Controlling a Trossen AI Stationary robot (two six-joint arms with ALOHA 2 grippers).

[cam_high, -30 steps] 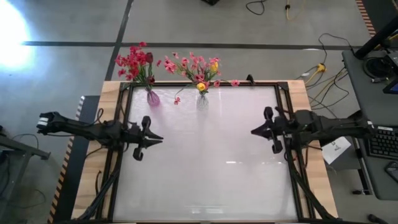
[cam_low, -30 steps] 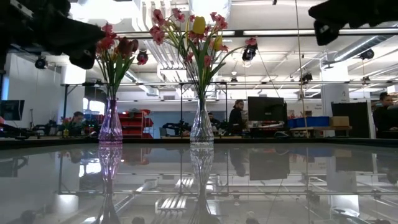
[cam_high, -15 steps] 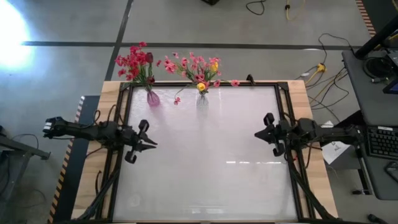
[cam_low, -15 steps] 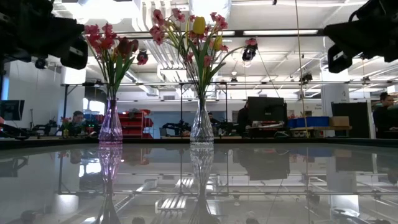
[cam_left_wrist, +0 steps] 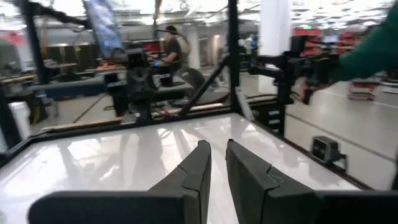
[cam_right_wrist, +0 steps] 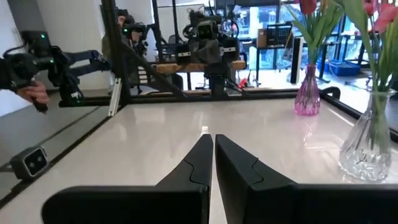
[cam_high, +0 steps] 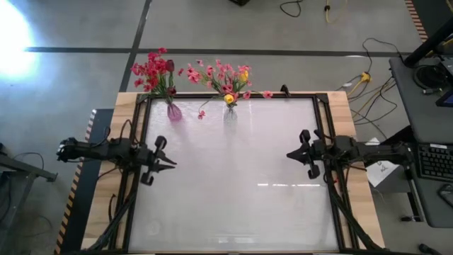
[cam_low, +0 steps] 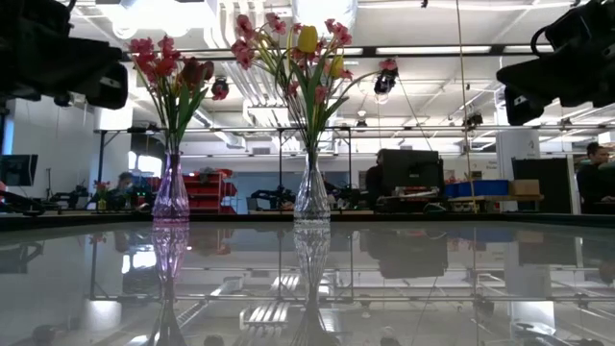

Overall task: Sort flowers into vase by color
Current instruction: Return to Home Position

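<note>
At the far edge of the counter (cam_high: 233,198), the red flowers (cam_high: 152,71) are standing in the purple vase (cam_high: 173,111) and the pink and yellow flowers (cam_high: 223,76) in the clear vase (cam_high: 230,113). No stems are showing loose, so the sorting is looking complete. The left gripper (cam_high: 170,162) and right gripper (cam_high: 290,154) are hovering at opposite sides, well apart from the vases, fingers drawn narrow and carrying nothing.
</note>
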